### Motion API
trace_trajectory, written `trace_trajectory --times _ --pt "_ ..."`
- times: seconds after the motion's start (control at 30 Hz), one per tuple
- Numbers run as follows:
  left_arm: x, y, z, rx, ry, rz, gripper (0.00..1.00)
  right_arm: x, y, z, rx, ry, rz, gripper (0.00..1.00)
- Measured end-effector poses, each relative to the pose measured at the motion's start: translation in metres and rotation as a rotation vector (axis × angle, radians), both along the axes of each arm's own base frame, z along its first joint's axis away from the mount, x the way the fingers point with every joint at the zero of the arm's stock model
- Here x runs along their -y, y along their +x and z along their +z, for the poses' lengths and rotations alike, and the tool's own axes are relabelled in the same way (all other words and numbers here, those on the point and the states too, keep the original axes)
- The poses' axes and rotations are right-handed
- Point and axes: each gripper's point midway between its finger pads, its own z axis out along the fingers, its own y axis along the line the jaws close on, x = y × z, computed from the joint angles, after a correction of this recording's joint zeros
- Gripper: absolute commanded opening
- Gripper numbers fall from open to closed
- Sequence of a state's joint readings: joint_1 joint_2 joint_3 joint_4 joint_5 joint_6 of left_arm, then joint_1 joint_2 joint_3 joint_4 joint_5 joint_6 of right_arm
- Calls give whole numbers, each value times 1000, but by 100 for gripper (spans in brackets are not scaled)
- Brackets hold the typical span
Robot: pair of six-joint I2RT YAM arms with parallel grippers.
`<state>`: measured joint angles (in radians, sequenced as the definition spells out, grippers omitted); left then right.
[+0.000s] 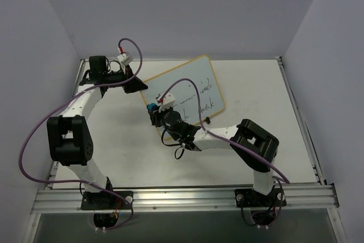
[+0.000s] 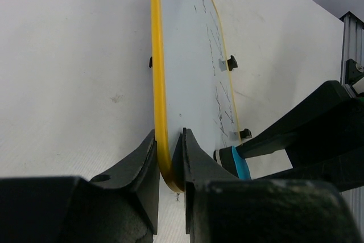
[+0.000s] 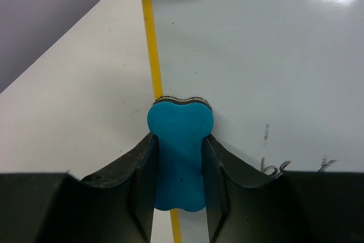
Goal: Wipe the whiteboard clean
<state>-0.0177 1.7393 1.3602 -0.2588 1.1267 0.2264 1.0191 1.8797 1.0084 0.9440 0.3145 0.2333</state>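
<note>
The whiteboard (image 1: 190, 86) has a yellow frame and black handwriting on its right part. It rests tilted on the table. My left gripper (image 1: 135, 83) is shut on the board's left corner; the left wrist view shows the yellow edge (image 2: 161, 123) pinched between my fingers. My right gripper (image 1: 153, 112) is shut on the blue bone-shaped eraser (image 3: 180, 152). The eraser's felt end touches the board's white face (image 3: 256, 55) beside the yellow frame strip (image 3: 151, 44). The eraser also shows in the left wrist view (image 2: 242, 162).
The white table (image 1: 256, 92) has a metal rail (image 1: 182, 197) along its near edge and raised edges at the sides. Grey walls close in the back and both sides. Purple cables loop off both arms. Two black clip feet (image 2: 232, 62) sit on the board's lower edge.
</note>
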Motion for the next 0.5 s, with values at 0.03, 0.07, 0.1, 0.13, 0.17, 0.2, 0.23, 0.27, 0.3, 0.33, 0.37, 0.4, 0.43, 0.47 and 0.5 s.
trace_trajectory --times 0.03,0.07,0.1,0.13,0.17,0.2,0.23,0.27,0.3,0.33,0.37,0.4,0.43,0.47,0.5 --pt "0 0 0 0 0 1 2 2 3 1 1 1 -7 0" --pt "0 0 0 0 1 1 2 5 7 2 5 2 -19 0" --pt "0 1 0 0 3 4 2 8 11 2 7 3 -32 0" --pt "-1 1 -1 0 5 7 2 12 16 3 10 7 -46 0" --pt "-1 2 -1 -1 7 10 2 18 21 5 14 12 -62 0" --pt "-1 2 -1 -1 8 12 2 24 26 5 17 16 -80 0" --pt "-1 2 -1 -1 9 13 2 33 32 6 19 18 -101 0" --pt "-1 2 -2 -1 10 15 2 43 39 6 22 20 -129 0" --pt "-2 2 -2 -3 11 17 2 53 46 5 23 19 -157 0" --pt "-2 3 -2 -4 11 19 2 65 53 4 26 20 -190 0" --pt "-2 3 -2 -4 12 20 2 73 58 4 28 21 -212 0" --pt "-2 3 -2 -5 12 20 2 83 62 3 29 24 -238 0" --pt "-2 3 -2 -5 12 20 2 89 65 1 29 29 -254 0" --pt "-2 3 -2 -6 12 20 2 95 67 0 28 35 -268 0" --pt "-2 3 -3 -7 12 20 2 100 68 -1 27 41 -279 0"
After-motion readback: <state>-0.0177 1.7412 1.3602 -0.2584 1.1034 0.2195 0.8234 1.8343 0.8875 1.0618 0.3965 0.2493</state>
